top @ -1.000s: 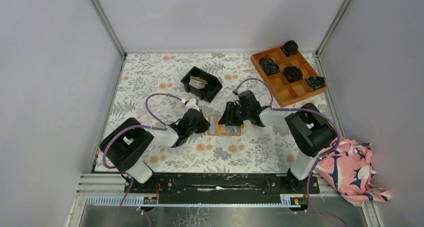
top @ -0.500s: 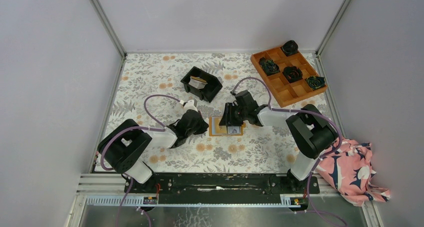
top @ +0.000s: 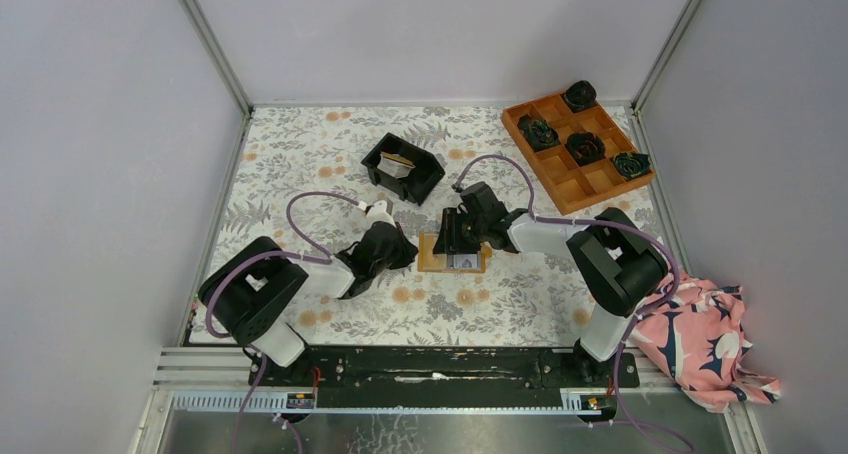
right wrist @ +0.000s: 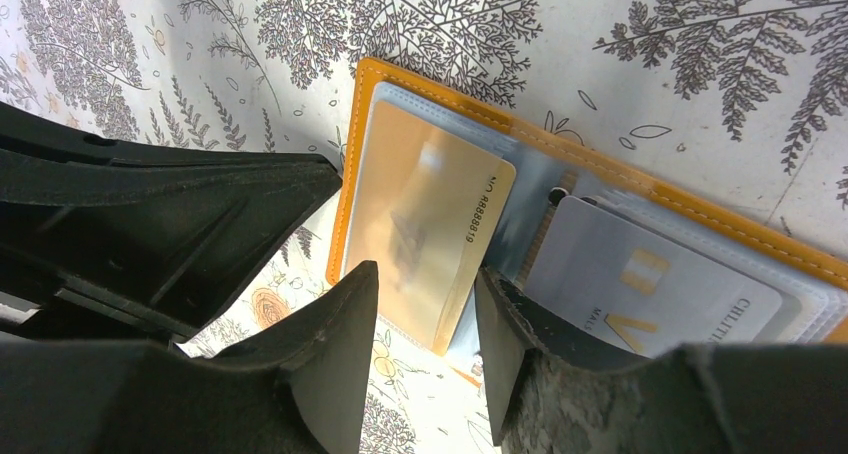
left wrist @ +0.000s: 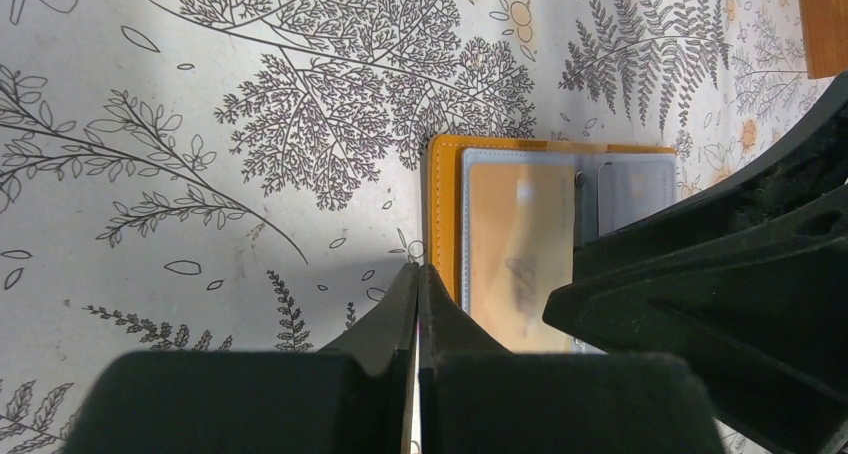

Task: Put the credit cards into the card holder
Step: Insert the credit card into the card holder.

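Card holder lies open mid-frame, left gripper pressed shut at its left edge, right gripper jaws apart astride the tan card, pinch unclear; an off-angle push could snag the pocket lip and skid the holder.

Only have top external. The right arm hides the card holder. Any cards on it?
Observer: Right wrist view shows a tan card lying on the left half of the holder and a grey card on the right half.
Operator: Is the tan one gripped?
Observer: No pinch visible. The right gripper is open, with its fingers straddling that card's near end.
Operator: Left arm?
Observer: Left wrist view shows the left gripper shut on nothing, its tips at the holder's orange outer edge.
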`<state>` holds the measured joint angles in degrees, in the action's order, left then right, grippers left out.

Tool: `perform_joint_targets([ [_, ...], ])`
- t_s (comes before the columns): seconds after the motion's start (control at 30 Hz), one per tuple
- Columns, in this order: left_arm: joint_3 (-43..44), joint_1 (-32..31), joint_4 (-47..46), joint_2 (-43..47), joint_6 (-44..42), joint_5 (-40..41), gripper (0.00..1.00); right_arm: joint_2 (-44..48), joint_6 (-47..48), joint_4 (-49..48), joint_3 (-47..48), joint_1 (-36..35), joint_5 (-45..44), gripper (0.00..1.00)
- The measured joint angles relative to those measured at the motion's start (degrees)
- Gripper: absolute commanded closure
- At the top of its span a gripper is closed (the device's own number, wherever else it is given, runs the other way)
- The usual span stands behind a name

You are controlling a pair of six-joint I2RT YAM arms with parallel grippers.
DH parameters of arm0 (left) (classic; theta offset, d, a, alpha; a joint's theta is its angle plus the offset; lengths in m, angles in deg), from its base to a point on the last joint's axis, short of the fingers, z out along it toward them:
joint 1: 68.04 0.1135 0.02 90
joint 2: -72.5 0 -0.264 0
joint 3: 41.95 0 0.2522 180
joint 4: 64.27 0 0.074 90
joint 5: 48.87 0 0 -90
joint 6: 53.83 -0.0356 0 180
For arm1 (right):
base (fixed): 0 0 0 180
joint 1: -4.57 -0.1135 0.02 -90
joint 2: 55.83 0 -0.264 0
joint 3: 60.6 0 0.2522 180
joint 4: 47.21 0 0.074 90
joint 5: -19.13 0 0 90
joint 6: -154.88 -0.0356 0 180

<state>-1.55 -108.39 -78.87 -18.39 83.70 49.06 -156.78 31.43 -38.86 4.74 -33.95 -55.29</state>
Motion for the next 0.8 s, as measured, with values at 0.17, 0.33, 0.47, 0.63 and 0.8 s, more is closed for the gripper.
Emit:
perform_joint_targets([
  [0.17, -1.4, 0.0, -2.8, -0.1, 0.5, -0.1, 1.00, -0.1, 0.0, 0.0, 0.0, 0.0, -0.1, 0.53],
  [0.33, -4.5, 0.0, -7.8, 0.1, 1.7, -1.2, 1.00, -0.3, 0.0, -0.4, 0.0, 0.0, 0.0, 0.55],
  [0.47, -6.0, 0.0, -10.6, 0.0, 2.1, -2.4, 1.00, -0.5, -0.4, -2.0, -0.5, 0.1, 0.0, 0.60],
  [0.63, -6.9, 0.0, -12.5, -0.2, 2.7, -2.9, 1.00, -0.5, -2.0, -7.9, -3.9, 1.7, 1.6, 0.74],
  [0.8, -8.4, 0.0, -14.7, -0.2, 3.8, -4.0, 1.00, -1.0, -4.4, -15.6, -8.1, 4.0, 5.5, 0.84],
])
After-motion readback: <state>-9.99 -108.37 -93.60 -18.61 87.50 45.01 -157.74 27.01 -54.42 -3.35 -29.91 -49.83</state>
